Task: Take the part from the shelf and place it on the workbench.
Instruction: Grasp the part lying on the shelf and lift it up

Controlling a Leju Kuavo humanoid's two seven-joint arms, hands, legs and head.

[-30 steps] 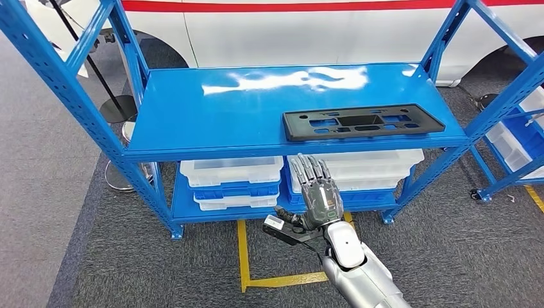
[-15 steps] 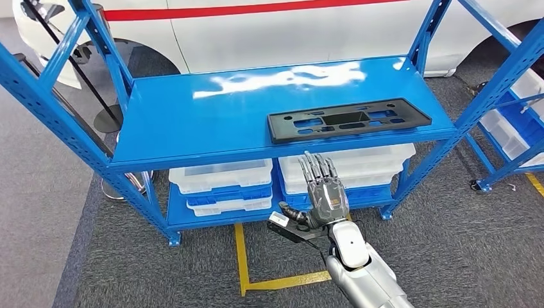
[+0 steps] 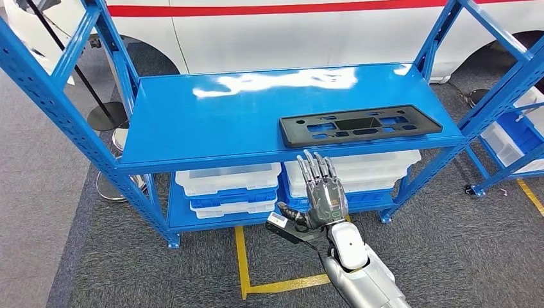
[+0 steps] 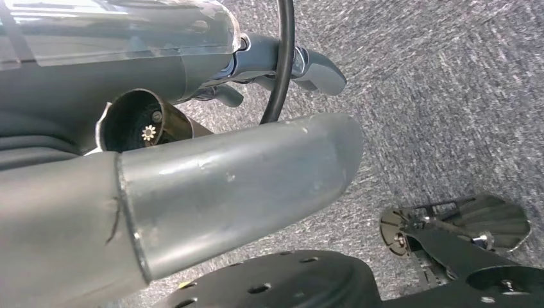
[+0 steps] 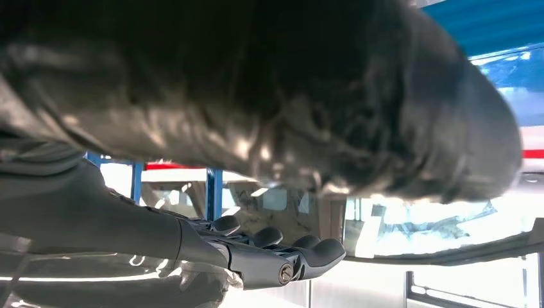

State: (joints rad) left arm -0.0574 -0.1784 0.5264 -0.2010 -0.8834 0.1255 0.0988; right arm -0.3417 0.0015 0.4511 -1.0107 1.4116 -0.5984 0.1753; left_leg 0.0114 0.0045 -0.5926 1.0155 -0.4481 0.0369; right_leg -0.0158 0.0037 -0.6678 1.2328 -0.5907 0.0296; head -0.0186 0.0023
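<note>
The part (image 3: pixel 359 125), a flat black plastic frame with several cut-outs, lies on the right half of the blue shelf's (image 3: pixel 212 122) upper board, close to its front edge. My right hand (image 3: pixel 324 192) is raised in front of and below that edge, just under the part's left end. Its fingers point up, spread and straight, holding nothing and not touching the part. In the right wrist view that hand (image 5: pixel 256 250) is stretched flat and empty. My left hand (image 4: pixel 192 192) hangs over grey carpet, thumb and fingers apart, nothing in it.
White and blue bins (image 3: pixel 228 179) fill the shelf's lower level. A white car (image 3: pixel 289 32) stands behind the shelf. A second blue rack (image 3: pixel 513 128) with bins is at the right. Yellow tape (image 3: pixel 242 256) marks the carpet in front; a round stand base (image 3: pixel 106 115) is at the left.
The camera has swayed, so the whole shelf shifts slightly in the picture. My right hand stays raised and spread below the shelf's front edge; the part has not moved on the board.
</note>
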